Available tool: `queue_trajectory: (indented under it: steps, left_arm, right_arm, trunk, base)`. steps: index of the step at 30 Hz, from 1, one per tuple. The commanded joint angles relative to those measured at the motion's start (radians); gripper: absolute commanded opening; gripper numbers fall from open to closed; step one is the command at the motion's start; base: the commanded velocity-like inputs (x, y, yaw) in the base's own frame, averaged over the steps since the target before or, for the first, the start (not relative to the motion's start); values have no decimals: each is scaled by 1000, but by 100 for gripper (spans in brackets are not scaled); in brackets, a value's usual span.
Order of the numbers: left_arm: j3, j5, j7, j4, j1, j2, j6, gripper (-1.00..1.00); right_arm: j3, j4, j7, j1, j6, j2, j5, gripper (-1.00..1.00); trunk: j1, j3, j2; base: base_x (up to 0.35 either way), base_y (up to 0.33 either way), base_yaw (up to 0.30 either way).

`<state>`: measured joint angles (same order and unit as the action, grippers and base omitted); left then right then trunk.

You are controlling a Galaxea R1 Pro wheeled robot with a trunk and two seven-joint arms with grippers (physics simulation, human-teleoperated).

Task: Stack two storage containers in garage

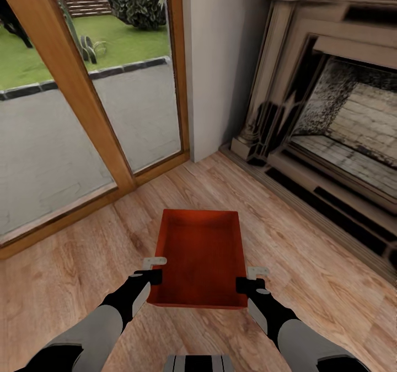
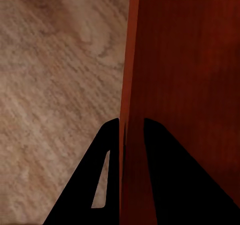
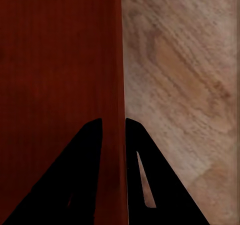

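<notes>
Wood planks are running under me in the living room, with the fireplace (image 1: 342, 123) off to my right and the glass door (image 1: 82, 101) ahead on my left. I am holding one red-orange bin (image 1: 201, 256) out in front of me, open top up, between my two arms. It is looking level, and I judge it is lifted off the wood floor (image 1: 71, 272), though I cannot be sure from the head view.

I am gripping it by its two long walls so the load is sharing evenly and the bin is not tipping. My left gripper (image 1: 154, 270) is pinching the left wall near the corner closest to me; in the left wrist view the gripper (image 2: 131, 127) is closing one finger outside and one inside the thin wall (image 2: 127, 60). My right gripper (image 1: 251, 278) is doing the same on the opposite wall, and the right wrist view is showing that gripper (image 3: 114, 125) straddling the wall's edge (image 3: 117, 50).

I am keeping the bin close to my trunk, which should be steadying it for the drive to the garage.
</notes>
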<state>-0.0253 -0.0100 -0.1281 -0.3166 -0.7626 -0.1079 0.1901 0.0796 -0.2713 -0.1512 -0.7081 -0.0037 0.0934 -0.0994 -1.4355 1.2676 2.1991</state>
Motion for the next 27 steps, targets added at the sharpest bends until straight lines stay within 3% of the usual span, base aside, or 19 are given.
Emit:
queue_trajectory:
  steps: [1, 27]
  left_arm:
    - [-2, 16, -10, -2, 0, 1, 8, -100]
    - [-2, 16, -10, -1, 0, 1, 8, -100]
  right_arm:
    - [-3, 0, -10, -1, -1, -2, -2, -100]
    - [-3, 0, -10, -1, -2, -3, 0, -100]
  trunk:
    - [4, -3, -7]
    - [104, -84, -189]
  base:
    - [0, 0, 0]
    - [0, 0, 0]
